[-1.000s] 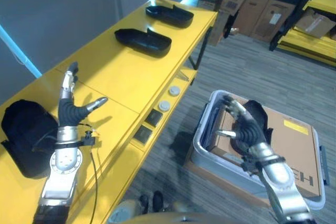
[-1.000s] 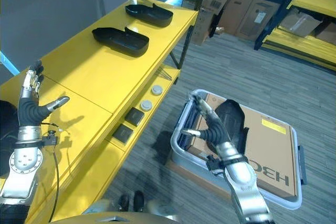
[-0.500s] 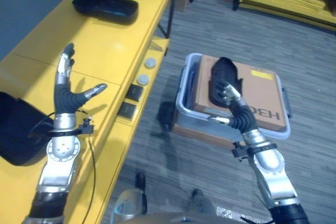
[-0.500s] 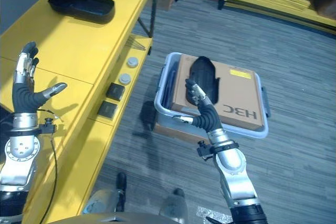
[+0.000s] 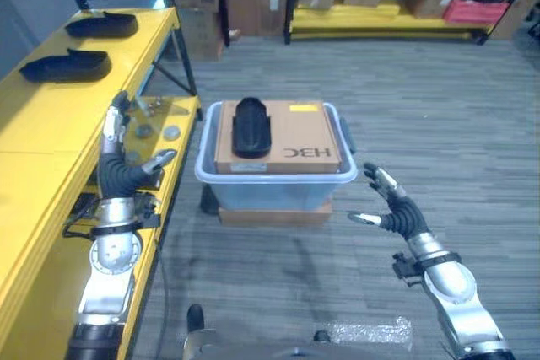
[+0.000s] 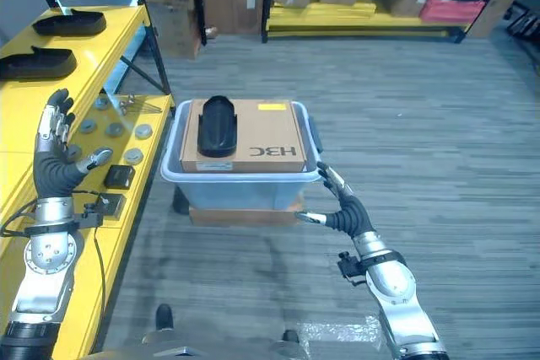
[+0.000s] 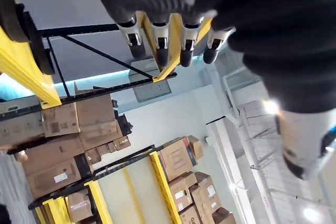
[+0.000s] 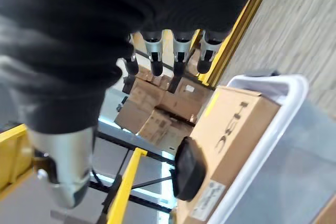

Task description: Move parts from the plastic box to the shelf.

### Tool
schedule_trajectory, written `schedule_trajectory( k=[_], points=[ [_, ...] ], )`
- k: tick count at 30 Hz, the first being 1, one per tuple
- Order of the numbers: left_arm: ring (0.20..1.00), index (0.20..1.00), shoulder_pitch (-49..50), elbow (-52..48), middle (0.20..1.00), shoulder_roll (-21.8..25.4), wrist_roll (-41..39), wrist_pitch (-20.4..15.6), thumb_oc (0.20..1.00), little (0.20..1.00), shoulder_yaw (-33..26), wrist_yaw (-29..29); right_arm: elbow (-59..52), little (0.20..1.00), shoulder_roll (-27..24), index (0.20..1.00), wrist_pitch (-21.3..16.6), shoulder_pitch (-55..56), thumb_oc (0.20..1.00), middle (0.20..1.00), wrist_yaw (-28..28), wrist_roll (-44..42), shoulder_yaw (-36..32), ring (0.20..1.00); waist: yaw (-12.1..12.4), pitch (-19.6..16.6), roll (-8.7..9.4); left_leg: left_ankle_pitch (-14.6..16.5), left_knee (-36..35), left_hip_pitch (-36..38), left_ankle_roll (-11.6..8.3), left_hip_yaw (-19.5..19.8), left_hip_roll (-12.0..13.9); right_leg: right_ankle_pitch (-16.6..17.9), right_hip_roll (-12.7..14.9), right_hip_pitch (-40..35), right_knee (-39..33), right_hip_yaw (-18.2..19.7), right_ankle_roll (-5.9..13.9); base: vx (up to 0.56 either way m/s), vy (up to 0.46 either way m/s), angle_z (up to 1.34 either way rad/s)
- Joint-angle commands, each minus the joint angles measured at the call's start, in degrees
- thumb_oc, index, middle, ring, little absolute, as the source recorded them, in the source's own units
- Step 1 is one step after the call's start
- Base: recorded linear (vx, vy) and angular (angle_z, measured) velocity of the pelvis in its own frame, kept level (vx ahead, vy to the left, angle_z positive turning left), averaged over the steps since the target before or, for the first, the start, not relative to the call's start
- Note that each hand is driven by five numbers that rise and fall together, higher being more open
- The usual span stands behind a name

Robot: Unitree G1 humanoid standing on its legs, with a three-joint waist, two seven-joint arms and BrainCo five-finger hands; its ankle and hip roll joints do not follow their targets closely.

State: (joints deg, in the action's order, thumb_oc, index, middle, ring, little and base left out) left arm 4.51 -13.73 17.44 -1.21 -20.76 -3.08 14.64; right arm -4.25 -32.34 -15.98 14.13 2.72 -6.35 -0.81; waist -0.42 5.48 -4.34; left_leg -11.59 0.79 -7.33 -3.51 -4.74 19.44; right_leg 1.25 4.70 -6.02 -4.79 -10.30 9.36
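nearby, cardboard box (image 5: 287, 137) (under part (image 5: 251, 126))

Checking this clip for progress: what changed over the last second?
The camera swung round. The right hand drew back from the black part on the cardboard box in the plastic box and now hangs open beside it. The left hand stayed open by the shelf; the part was not lifted.

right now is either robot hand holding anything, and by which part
Nothing is held: the left robot hand and right robot hand are both open and empty.

Bright, even light; faint shadows.
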Motion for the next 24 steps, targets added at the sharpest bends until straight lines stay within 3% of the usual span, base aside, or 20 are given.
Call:
schedule_trajectory(
  k=[1,3,4,5,6,7,11,14,17,20,21,23,24],
  points=[
    [1.000,1.000,-4.9,-1.1,1.000,7.0,-2.9,-2.0,1.000,1.000,-0.8,-1.6,-4.0,1.000,3.7,1.000,-2.8,-6.7,1.000,1.000,-1.5,-1.7,-2.3,1.000,1.7,5.5,7.25,7.7,6.2,1.6,-3.58,0.9,-2.7,-6.0,3.4,-1.7,-0.1,-2.0,-2.53,-0.03,-0.160,0.16],
    [1.000,1.000,-4.6,-1.1,1.000,7.0,-2.7,-1.6,1.000,1.000,0.3,-2.4,-3.1,1.000,3.4,1.000,-2.7,-8.1,1.000,1.000,-1.9,-2.7,-1.8,1.000,3.8,6.9,7.12,9.0,4.9,-1.5,-3.24,6.7,-9.2,-6.1,2.9,-1.7,-0.2,-1.5,-3.05,0.00,-0.118,0.12],
    [1.000,1.000,-4.7,-1.1,1.000,7.0,-2.6,-1.6,1.000,1.000,0.3,-2.3,-3.0,1.000,3.4,1.000,-2.8,-8.2,1.000,1.000,-1.9,-2.7,-1.9,1.000,3.6,6.9,7.21,9.0,4.8,-1.5,-3.19,7.0,-9.4,-6.2,3.0,-1.7,-0.2,-1.8,-2.99,0.08,-0.039,-0.10],
    [1.000,1.000,-4.6,-0.5,1.000,6.6,-2.7,-1.4,1.000,1.000,0.9,-2.2,-2.0,1.000,3.7,1.000,-2.6,-9.3,1.000,1.000,-2.6,-2.8,-1.2,1.000,4.4,7.5,6.74,7.2,1.2,-5.1,-3.29,7.8,-12.0,-6.4,2.6,-2.3,-0.2,-2.4,-2.88,0.07,-0.018,-0.21],
    [1.000,1.000,-4.6,-0.5,1.000,6.6,-2.7,-1.4,1.000,1.000,0.9,-2.2,-1.9,1.000,3.7,1.000,-2.7,-9.4,1.000,1.000,-2.7,-2.8,-1.1,1.000,4.3,7.4,6.85,7.0,1.0,-5.1,-3.26,7.8,-12.2,-6.5,2.7,-2.2,-0.2,-2.5,-2.85,0.13,0.011,0.04],
    [1.000,1.000,-5.2,-0.2,1.000,6.8,-2.6,-1.2,1.000,1.000,1.3,-2.2,-1.2,1.000,3.9,1.000,-2.6,-11.1,1.000,1.000,-3.7,-2.6,-0.3,1.000,4.8,7.5,6.43,5.8,-2.9,-7.5,-2.90,4.7,-13.3,-7.4,2.0,-2.5,-0.2,-2.6,-2.87,0.07,0.032,0.42],
    [1.000,1.000,-5.2,-0.2,1.000,7.3,-1.9,-0.9,1.000,1.000,1.9,-2.7,-1.2,1.000,4.7,1.000,-2.3,-13.6,1.000,1.000,-3.9,-2.1,1.8,1.000,6.0,6.4,5.44,4.6,-2.3,-7.3,-3.02,7.3,-13.5,-8.6,1.8,-4.2,-0.2,-0.8,-1.92,0.21,0.174,0.01],
    [1.000,1.000,-5.5,-0.1,1.000,8.1,-1.7,-0.7,1.000,1.000,2.5,-3.3,-1.5,1.000,6.2,1.000,-1.9,-13.3,1.000,1.000,-3.5,-2.9,2.1,1.000,5.9,5.6,6.22,5.1,-0.4,-6.9,-2.49,7.1,-14.0,-8.8,3.1,-5.1,-0.2,-0.2,-1.48,0.19,0.204,-0.22],
    [1.000,1.000,-7.0,0.3,1.000,9.7,-1.2,0.4,1.000,1.000,3.3,-3.9,-1.1,1.000,9.3,1.000,-1.0,-13.2,1.000,1.000,-2.4,-4.5,3.6,1.000,5.8,4.3,7.80,8.9,1.5,-3.9,1.52,6.2,-16.6,-8.3,7.5,-3.1,7.5,2.4,0.10,0.28,0.345,-0.11],
    [1.000,1.000,-8.0,0.4,1.000,10.8,-1.2,0.6,1.000,1.000,3.8,-4.0,-1.9,1.000,10.0,1.000,-0.4,-12.6,1.000,1.000,-1.7,-3.4,3.6,1.000,4.6,4.9,8.34,10.7,1.2,-0.7,4.16,5.3,-18.7,-1.0,9.9,1.4,19.1,3.8,1.09,0.17,0.240,-0.16],
    [1.000,1.000,-8.0,0.4,1.000,10.8,-1.3,0.6,1.000,1.000,3.8,-4.0,-2.0,1.000,10.0,1.000,-0.3,-12.6,1.000,1.000,-1.7,-3.4,3.6,1.000,4.6,4.9,8.37,10.6,1.2,-0.7,4.27,5.2,-18.8,-1.1,10.0,1.7,19.6,4.0,1.19,0.12,0.187,-0.03],
    [1.000,1.000,-8.6,0.8,1.000,11.1,-2.5,0.9,1.000,1.000,4.6,-4.8,-2.0,1.000,10.6,1.000,-0.2,-12.0,1.000,1.000,-1.8,-3.4,3.6,1.000,3.5,5.7,6.86,11.6,-0.5,2.4,5.49,5.9,-19.2,1.4,10.1,6.5,28.4,3.8,0.37,0.19,0.220,-0.01],
    [1.000,1.000,-8.6,0.8,1.000,11.1,-2.5,0.9,1.000,1.000,4.6,-4.8,-2.0,1.000,10.6,1.000,-0.2,-12.0,1.000,1.000,-1.8,-3.4,3.6,1.000,3.5,5.7,6.86,11.6,-0.5,2.4,5.49,5.9,-19.2,1.4,10.1,6.5,28.4,3.8,0.37,0.28,0.194,-0.05]
  ],
)
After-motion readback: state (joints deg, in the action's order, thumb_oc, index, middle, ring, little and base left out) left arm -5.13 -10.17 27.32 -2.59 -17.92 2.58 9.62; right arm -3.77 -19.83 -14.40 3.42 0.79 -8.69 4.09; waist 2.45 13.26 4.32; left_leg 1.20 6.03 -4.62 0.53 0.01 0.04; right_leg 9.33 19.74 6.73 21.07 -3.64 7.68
